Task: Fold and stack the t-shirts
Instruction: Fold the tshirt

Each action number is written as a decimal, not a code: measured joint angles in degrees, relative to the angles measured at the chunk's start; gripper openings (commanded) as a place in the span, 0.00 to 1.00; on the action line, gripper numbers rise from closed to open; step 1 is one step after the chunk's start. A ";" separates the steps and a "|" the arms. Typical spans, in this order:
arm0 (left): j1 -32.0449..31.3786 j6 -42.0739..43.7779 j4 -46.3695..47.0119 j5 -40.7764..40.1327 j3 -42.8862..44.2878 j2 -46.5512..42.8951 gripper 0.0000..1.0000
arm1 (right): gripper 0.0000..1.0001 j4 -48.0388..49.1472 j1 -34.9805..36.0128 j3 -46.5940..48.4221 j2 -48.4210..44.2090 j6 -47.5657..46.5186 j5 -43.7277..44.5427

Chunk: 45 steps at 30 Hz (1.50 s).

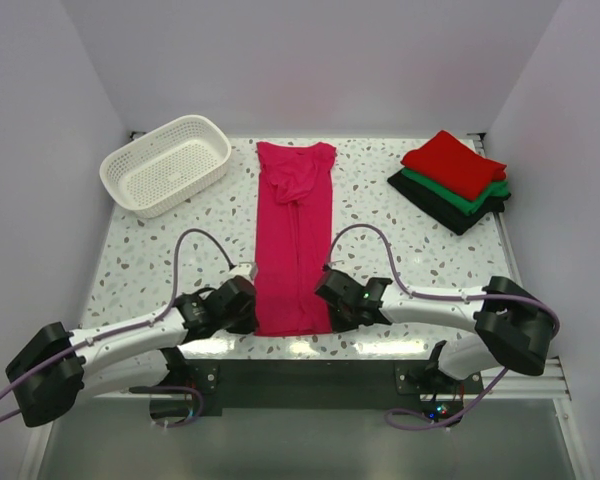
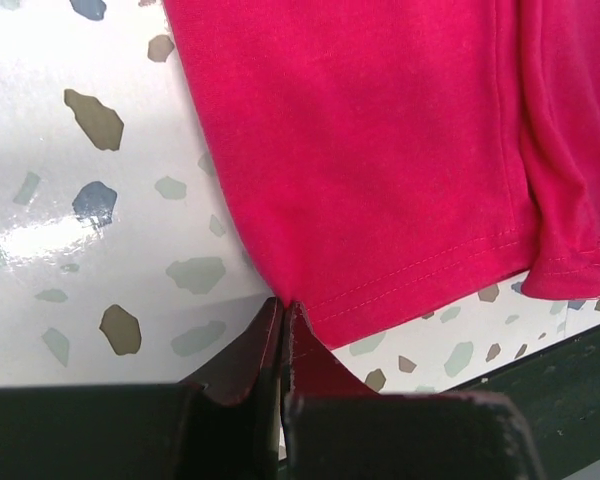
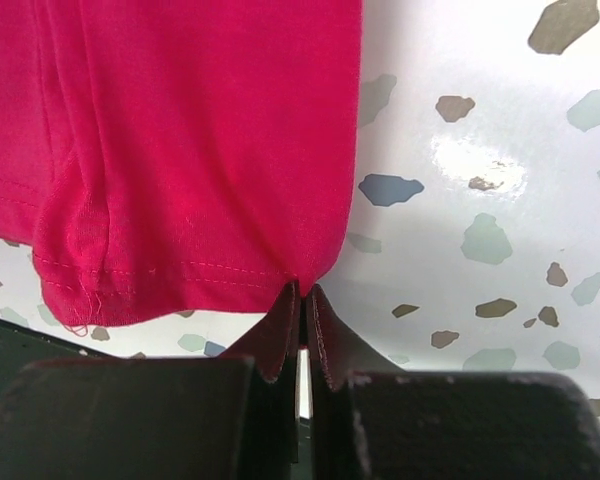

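A magenta-pink t-shirt (image 1: 295,240) is laid as a long narrow strip down the middle of a speckled table (image 1: 380,270), collar far, hem at the near edge. The hem's left corner is pinched in the closed left gripper (image 2: 283,318), and its right corner in the closed right gripper (image 3: 302,300). At the far right, a folded red t-shirt (image 1: 455,163) is stacked on a green t-shirt (image 1: 458,197) and a black t-shirt (image 1: 450,212). A white lattice basket (image 1: 120,185) is set at the far left.
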 measured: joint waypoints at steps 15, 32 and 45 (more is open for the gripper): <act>6.16 3.48 13.16 -3.19 -1.29 -2.12 0.00 | 0.00 -2.71 -7.13 4.61 -3.61 -4.48 4.83; 19.74 14.23 29.38 4.09 5.09 14.71 0.00 | 0.00 -0.79 -15.41 16.50 5.68 -11.96 4.37; 31.04 18.38 40.89 12.76 18.73 32.79 0.00 | 0.00 1.51 -24.35 33.73 19.12 -17.22 2.05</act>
